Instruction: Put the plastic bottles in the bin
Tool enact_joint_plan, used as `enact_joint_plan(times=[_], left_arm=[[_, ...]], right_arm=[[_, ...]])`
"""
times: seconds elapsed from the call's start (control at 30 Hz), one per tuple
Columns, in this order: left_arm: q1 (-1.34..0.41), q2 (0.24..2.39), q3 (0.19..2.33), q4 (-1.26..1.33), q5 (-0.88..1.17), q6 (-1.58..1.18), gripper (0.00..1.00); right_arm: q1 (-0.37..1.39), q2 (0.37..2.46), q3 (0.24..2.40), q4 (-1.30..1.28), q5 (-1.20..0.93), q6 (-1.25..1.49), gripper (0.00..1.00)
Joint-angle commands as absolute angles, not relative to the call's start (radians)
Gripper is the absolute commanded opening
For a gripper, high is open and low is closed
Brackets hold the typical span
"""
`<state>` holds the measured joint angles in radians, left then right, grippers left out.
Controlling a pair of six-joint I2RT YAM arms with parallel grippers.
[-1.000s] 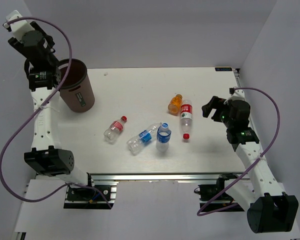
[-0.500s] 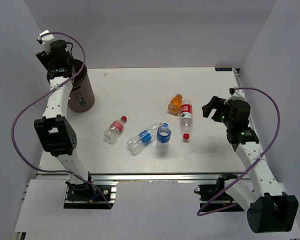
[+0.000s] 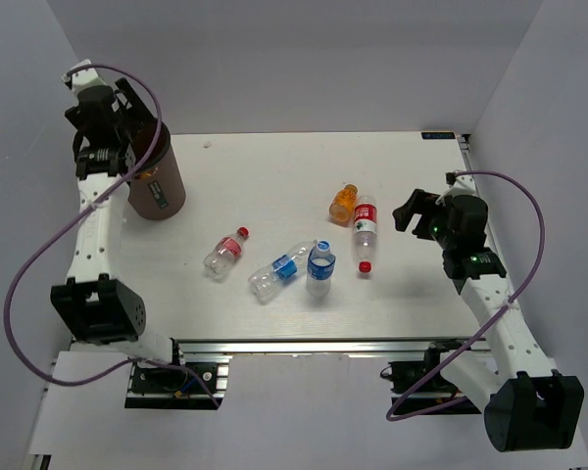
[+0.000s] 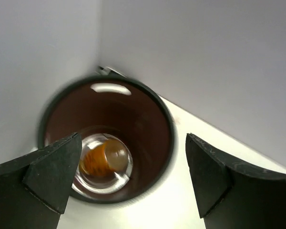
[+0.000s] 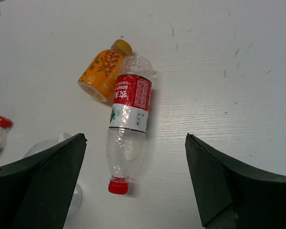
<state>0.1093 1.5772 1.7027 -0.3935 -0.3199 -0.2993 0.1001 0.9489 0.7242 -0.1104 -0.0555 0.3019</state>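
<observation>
The brown bin (image 3: 155, 184) stands at the table's back left. My left gripper (image 3: 134, 108) hovers over its mouth, open and empty. Looking down from the left wrist, the bin's rim (image 4: 168, 125) frames an orange bottle (image 4: 101, 160) dropping in, between my open left gripper (image 4: 133, 179) fingers. On the table lie an orange bottle (image 3: 344, 203), a red-label bottle (image 3: 365, 231), a small red-capped bottle (image 3: 225, 253) and a blue-label bottle (image 3: 280, 270); a blue-capped bottle (image 3: 320, 266) stands beside it. My right gripper (image 3: 406, 211) is open to the right of the red-label bottle (image 5: 128, 121).
The orange bottle (image 5: 103, 71) touches the red-label bottle's base. The small bottle's red cap (image 5: 1, 122) shows at the right wrist view's left edge. White walls close in on the left, back and right. The table's near edge has a metal rail (image 3: 304, 345).
The left arm has swung round at the bin, and its gripper now sits over the bin's mouth. The right arm and the bottles on the table have barely moved.
</observation>
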Motion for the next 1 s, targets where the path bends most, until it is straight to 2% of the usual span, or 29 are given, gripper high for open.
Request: enact_joint_plan(times=[0.0,0.1,0.13,0.23,0.33,0.63,0.97], left_arm=[[0.101,1.441,1.568,-0.467,0.004,-0.348,0.98],[-0.001,1.318,1.272,-0.28,0.126,-0.428,0.98],[-0.109,1.304,1.226,-0.276,0.091,-0.425,0.98],[-0.277,1.311,1.16,-0.369,-0.107,-0.406,0.98],[-0.337,1.348,1.134,-0.448,-0.168,-0.396,0.98],[-0.373,1.374,0.974,-0.514,-0.311,-0.498,0.98],[-0.373,1.534,0.862,-0.361,-0.236,-0.43,0.97]], right_arm=[[0.098,0.957,0.752,-0.078,-0.11,0.281,0.89],[0.098,0.977,0.747,-0.077,-0.109,0.281,0.89],[0.1,0.985,0.755,-0.089,-0.104,0.281,0.89],[0.1,1.008,0.765,-0.118,-0.098,0.278,0.89],[0.098,1.034,0.759,-0.095,-0.12,0.285,0.89],[0.098,1.111,0.802,-0.118,-0.172,0.282,0.89],[0.098,1.111,0.796,-0.109,-0.238,0.287,0.89]])
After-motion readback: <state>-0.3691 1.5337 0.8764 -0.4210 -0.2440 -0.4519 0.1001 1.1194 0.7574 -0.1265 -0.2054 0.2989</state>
